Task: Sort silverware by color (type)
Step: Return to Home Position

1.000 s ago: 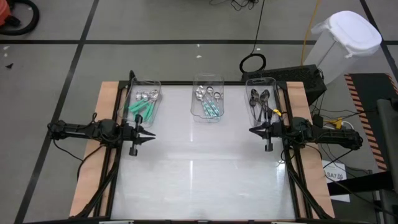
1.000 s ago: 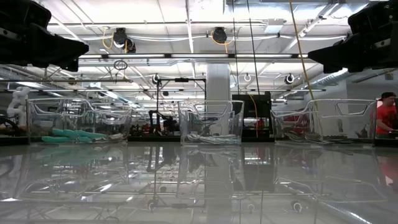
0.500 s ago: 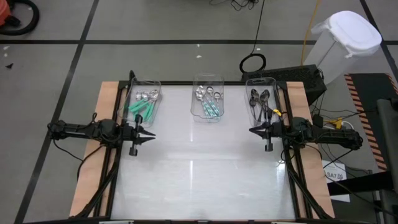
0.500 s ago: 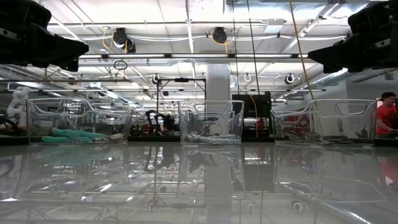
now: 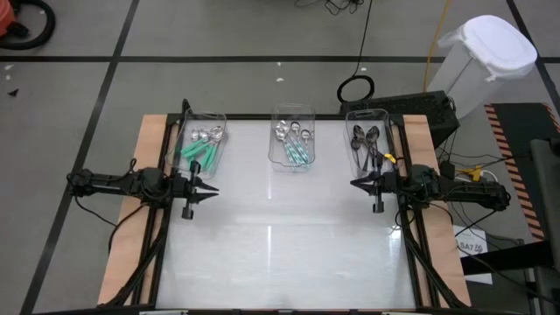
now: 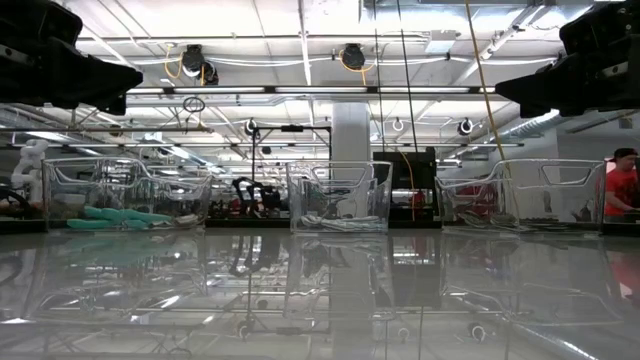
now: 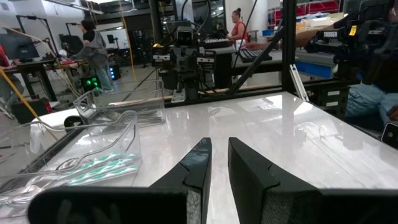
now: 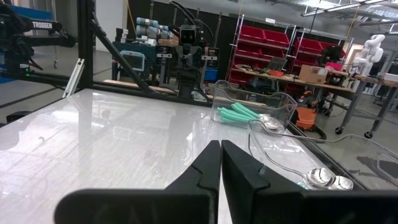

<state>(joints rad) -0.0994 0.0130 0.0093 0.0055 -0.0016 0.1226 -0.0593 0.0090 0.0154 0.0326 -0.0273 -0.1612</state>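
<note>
1. The table [image 5: 280, 254] has a glossy white top with pale wood strips down both sides, and in the low view it mirrors the ceiling lights
2. Three clear bins stand in a row along its far edge: the left bin [image 5: 203, 116], the middle bin [image 5: 293, 108] and the right bin [image 5: 367, 111]
3. The teal-handled spoons [image 5: 194, 155] lie in the left bin. The silver spoons [image 5: 289, 131] share the middle bin with more teal handles. The dark spoons [image 5: 365, 140] lie in the right bin
4. The left gripper [image 5: 215, 193] hangs over the table's left side, just in front of the left bin, its fingers drawn close with a thin slit between them, empty. The right gripper [image 5: 353, 183] mirrors it in front of the right bin, fingers pressed together, empty
5. Around the table is grey floor with black lines. A white lidded trash can [image 5: 490, 48] and a coiled black cable [image 5: 356, 89] sit beyond the far right corner. Red storage crates [image 8: 280, 46] line a wall, and a person in red [image 6: 622, 190] shows at the low view's edge
6. The low view cuts both arms off at its top corners, and the spoons cannot be counted through the bin walls
</note>
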